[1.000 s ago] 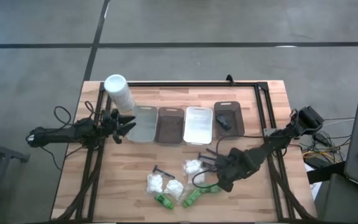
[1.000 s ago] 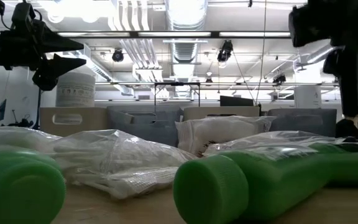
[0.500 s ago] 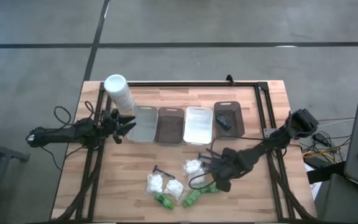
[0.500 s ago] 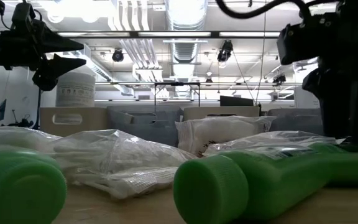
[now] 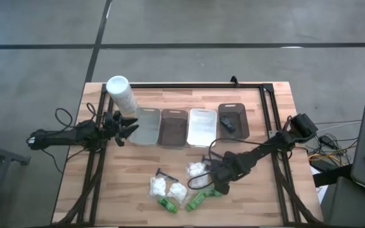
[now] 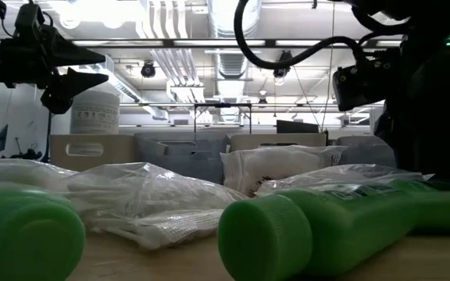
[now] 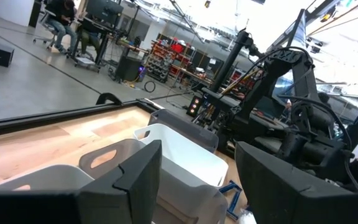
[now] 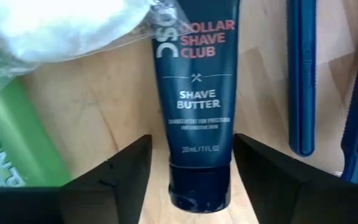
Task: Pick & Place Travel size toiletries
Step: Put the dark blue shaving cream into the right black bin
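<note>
A dark blue tube (image 8: 196,93) printed "Shave Butter" lies flat on the wood, its cap end toward my right gripper (image 8: 191,146). That gripper points down over it, open, with one finger on each side of the cap end; no touch shows. Beside the tube lie two blue razors (image 8: 300,74), a green bottle (image 8: 17,146) and a bagged white puff (image 8: 61,25). More puffs (image 5: 158,185), green bottles (image 5: 195,201) and a dark razor (image 5: 165,173) lie near the front edge. My left gripper (image 5: 128,130) waits open and level at the table's left.
Several rectangular trays (image 5: 174,126) stand in a row at mid-table; the rightmost (image 5: 233,120) holds a dark item. A tall white cylinder (image 5: 120,94) stands at the far left. Black frame rails (image 5: 266,107) run along the table's sides and back.
My right gripper has come down and moved toward the table's left, over the items at the front of the table. The toiletries have stayed where they lay.
</note>
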`<state>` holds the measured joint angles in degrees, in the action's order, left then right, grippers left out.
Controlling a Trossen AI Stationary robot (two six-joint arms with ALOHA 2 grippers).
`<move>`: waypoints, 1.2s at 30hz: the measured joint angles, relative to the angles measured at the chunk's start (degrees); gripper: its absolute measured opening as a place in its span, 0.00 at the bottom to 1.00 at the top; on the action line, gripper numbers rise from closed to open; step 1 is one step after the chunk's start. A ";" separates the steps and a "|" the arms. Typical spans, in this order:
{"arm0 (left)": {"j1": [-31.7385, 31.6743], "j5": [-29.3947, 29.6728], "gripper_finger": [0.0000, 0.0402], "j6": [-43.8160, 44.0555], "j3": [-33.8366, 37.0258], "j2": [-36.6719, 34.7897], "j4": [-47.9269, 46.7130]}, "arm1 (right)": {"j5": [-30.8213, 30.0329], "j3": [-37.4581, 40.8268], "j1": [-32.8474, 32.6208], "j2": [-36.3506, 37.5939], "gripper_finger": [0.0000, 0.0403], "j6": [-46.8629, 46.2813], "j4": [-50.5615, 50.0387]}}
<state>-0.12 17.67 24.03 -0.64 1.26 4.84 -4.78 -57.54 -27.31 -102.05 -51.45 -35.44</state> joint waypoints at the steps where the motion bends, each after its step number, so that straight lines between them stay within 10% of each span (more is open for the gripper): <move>1: 0.00 0.02 0.52 0.00 0.02 0.02 -0.02 | 0.13 -0.02 0.10 -0.08 0.52 -1.22 0.00; 11: 0.00 0.01 0.52 0.00 0.01 0.02 -0.30 | 2.19 -0.45 0.03 0.08 0.29 -13.19 0.21; 21: 0.00 0.01 0.52 0.00 0.02 0.02 -0.28 | 6.80 -6.19 -3.07 0.88 0.29 -19.75 -0.42; 36: -0.01 0.03 0.52 0.00 0.01 0.02 -0.54 | -19.80 -8.98 -2.91 19.91 0.29 -65.58 -34.77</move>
<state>-0.13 17.70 24.03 -0.63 1.28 4.29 -24.58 -66.52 -30.22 -82.14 -117.03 -70.21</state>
